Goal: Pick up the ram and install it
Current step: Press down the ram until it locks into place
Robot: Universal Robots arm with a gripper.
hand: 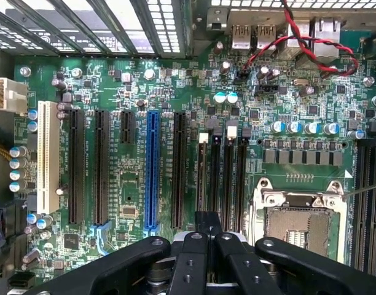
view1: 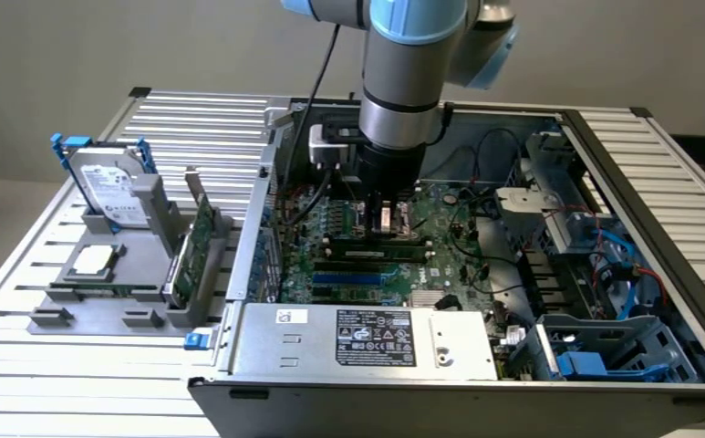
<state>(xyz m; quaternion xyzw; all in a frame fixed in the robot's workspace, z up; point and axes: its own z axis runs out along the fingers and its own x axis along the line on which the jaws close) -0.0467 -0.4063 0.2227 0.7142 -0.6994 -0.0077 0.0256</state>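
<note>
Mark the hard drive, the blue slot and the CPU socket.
hard drive (view1: 111, 187), exterior view, its label face.
blue slot (hand: 152, 169), wrist view, mid-length.
CPU socket (hand: 297, 222), wrist view, its open centre.

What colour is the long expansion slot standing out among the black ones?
Blue slot, clearest in the wrist view.

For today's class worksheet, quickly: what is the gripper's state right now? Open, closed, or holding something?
Gripper: cannot be told; it hangs low over the motherboard inside the computer case.
</note>
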